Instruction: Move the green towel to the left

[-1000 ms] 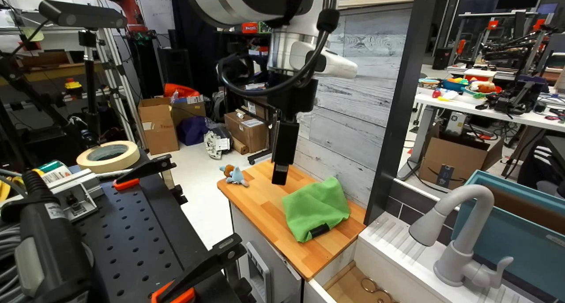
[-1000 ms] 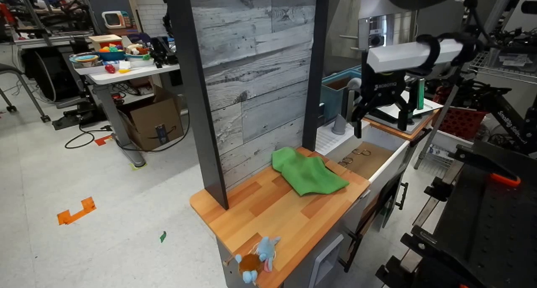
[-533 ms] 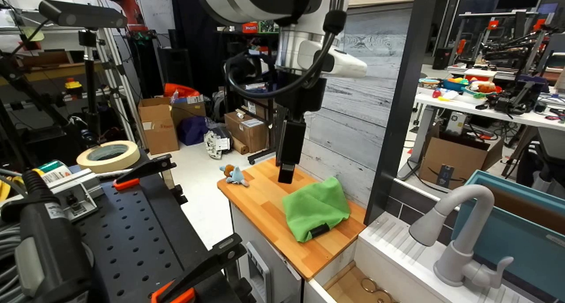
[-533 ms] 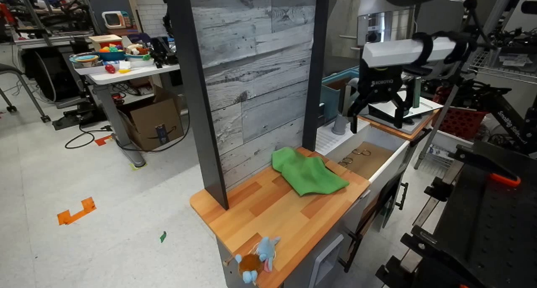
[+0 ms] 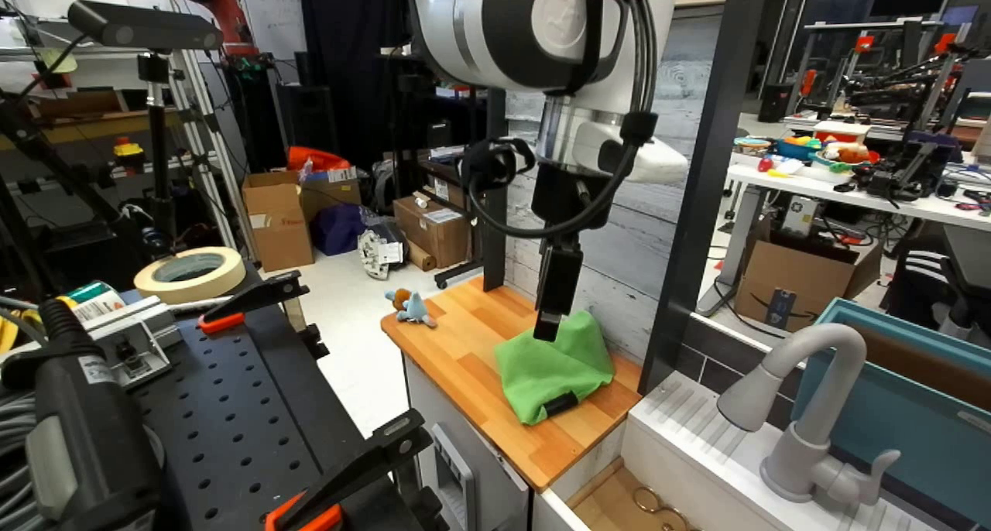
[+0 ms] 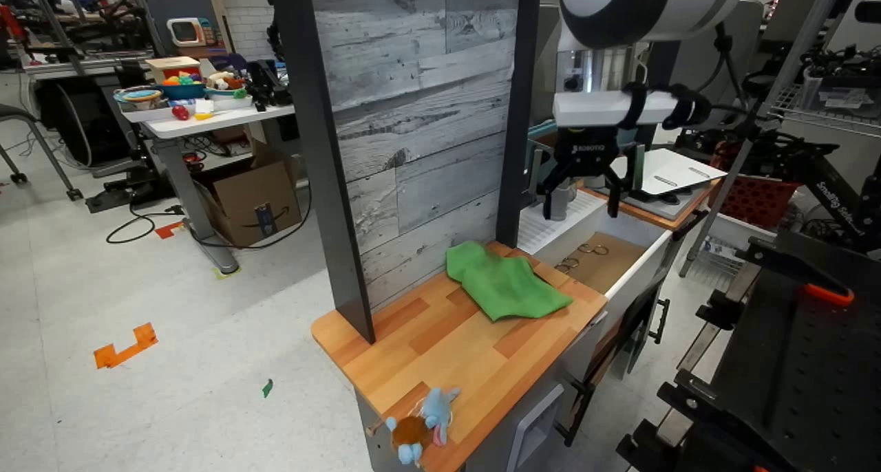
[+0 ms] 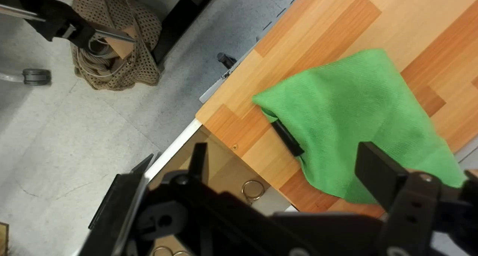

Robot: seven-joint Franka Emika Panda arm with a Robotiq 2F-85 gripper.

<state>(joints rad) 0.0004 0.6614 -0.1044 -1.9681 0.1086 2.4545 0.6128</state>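
Note:
The green towel lies rumpled on a wooden counter, against the grey plank wall. It also shows in an exterior view and in the wrist view, where a black tag sits on its edge. My gripper is open and empty, pointing down. It hangs in the air above the towel's height and apart from it. In an exterior view its near finger overlaps the towel's upper part. In the wrist view the open jaws frame the towel's edge and part of the open drawer.
Small plush toys lie at the counter's far end. The grey plank wall and a dark post border the counter. An open drawer holding metal rings adjoins it. A grey faucet stands beside it.
The arm and gripper have moved toward the towel, rightward in an exterior view and leftward in an exterior view facing it. The gripper remains open. The towel has not moved.

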